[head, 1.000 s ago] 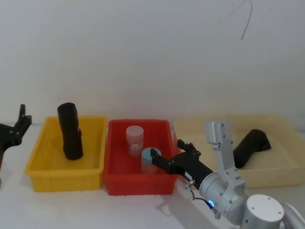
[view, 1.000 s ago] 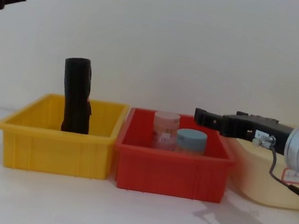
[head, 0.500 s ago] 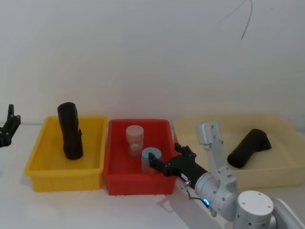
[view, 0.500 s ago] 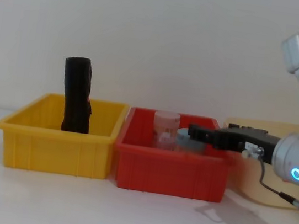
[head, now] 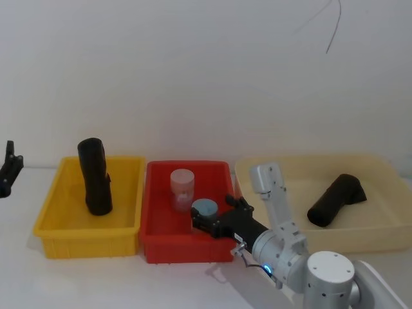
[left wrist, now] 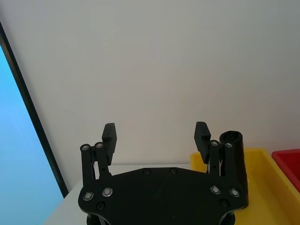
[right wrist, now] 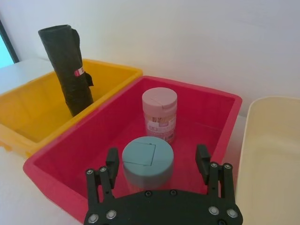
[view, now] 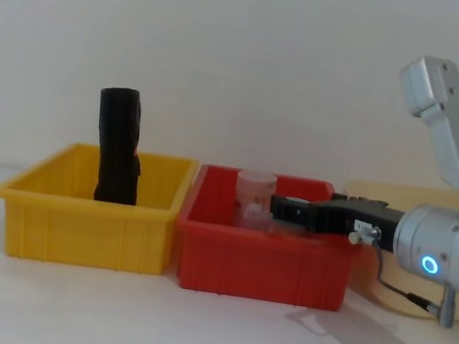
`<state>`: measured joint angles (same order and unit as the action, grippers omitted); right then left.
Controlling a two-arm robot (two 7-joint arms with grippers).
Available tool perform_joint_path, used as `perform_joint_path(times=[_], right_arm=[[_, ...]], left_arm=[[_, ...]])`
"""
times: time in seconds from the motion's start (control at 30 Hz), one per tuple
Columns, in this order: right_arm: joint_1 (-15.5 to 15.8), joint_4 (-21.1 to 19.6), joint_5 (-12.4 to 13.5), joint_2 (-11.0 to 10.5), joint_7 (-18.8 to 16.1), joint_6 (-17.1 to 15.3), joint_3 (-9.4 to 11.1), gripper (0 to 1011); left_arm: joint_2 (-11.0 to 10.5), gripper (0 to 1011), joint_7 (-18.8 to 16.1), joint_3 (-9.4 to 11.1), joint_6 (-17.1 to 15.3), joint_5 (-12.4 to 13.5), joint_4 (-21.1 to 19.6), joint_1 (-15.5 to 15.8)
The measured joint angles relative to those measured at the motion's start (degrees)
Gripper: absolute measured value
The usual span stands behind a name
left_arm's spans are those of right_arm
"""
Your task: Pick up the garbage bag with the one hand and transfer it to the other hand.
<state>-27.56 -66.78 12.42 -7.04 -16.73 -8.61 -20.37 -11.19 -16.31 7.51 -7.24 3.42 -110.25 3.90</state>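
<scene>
Right gripper (head: 196, 224) reaches low over red bin (head: 180, 248) from its right front corner, fingers spread wide, grasping nothing, tips at blue-lidded jar (head: 206, 207). Pink jar (head: 182, 187) just behind.
Garbage bag (head: 336, 200) lies tilted in beige tub (head: 302, 164), right of red bin.
Creased black roll (head: 95, 177) stands in yellow bin (head: 84, 241), left of red bin.
Left gripper (left wrist: 156, 133) far left of red bin, raised, fingers apart, empty.

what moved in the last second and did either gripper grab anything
The right gripper slid leftward over the red bin, from beside the blue-lidded jar to its near side, open and holding nothing. The left gripper drew back toward the left edge, also open and empty. Both black rolls, one upright in the yellow bin and one lying in the cream bin, and both jars stayed put.
</scene>
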Motion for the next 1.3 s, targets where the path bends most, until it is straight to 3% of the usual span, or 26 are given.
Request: perform_joint_path(times=[0.3,0.47,0.77,1.3], right_arm=[[-1.0,1.5,-0.4,0.5,-0.1,-0.2,-0.2,992],[-1.3,2.0,-0.5,0.6,-0.3,-0.5,-0.3,907],[-1.9,2.6,-0.6,0.8,-0.3,-1.6,-0.4,655],[-3.0,0.3,0.6,1.3,0.1,-0.6,0.9,647]], left_arm=[[0.0,1001,-0.1,-0.1,0.0,0.1,-0.1,0.0],[0.0,1002,-0.1,-0.1,0.0,0.1,-0.1,-0.1],[0.0,1002,-0.1,-0.1,0.0,0.1,-0.1,-0.1],[0.0,1001,-0.2,-0.2,0.0,0.1,-0.1,-0.1]])
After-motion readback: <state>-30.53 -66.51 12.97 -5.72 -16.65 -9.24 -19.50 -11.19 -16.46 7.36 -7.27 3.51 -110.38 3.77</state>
